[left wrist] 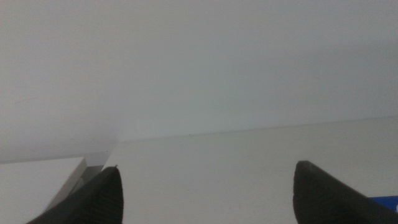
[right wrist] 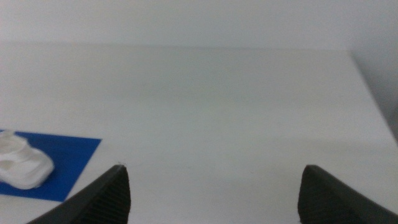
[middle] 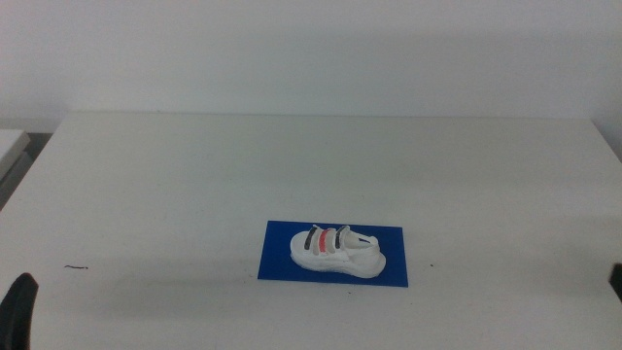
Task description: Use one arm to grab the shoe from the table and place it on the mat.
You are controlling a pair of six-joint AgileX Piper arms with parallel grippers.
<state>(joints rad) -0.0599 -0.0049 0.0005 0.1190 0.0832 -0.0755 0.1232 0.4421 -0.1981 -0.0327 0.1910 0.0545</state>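
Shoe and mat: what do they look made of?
Shoe: white, smooth, matte upper, probably synthetic leather or moulded plastic; no weave shows; two dark straps and one red strap. Mat: thin, flat, evenly blue sheet with crisp edges and no sheen, perhaps foam, rubber or card. The pictures are too small to settle either.

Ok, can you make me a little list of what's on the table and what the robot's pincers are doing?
shoe: white shoe with two dark straps and one red strap, lying on the mat
mat: blue mat, flat on the table, edges showing all round the shoe
table: white table
left pincer: left pincer open, holding nothing, waiting at the table's near left edge
right pincer: right pincer open, holding nothing, away from the shoe
task: shoe already on mat
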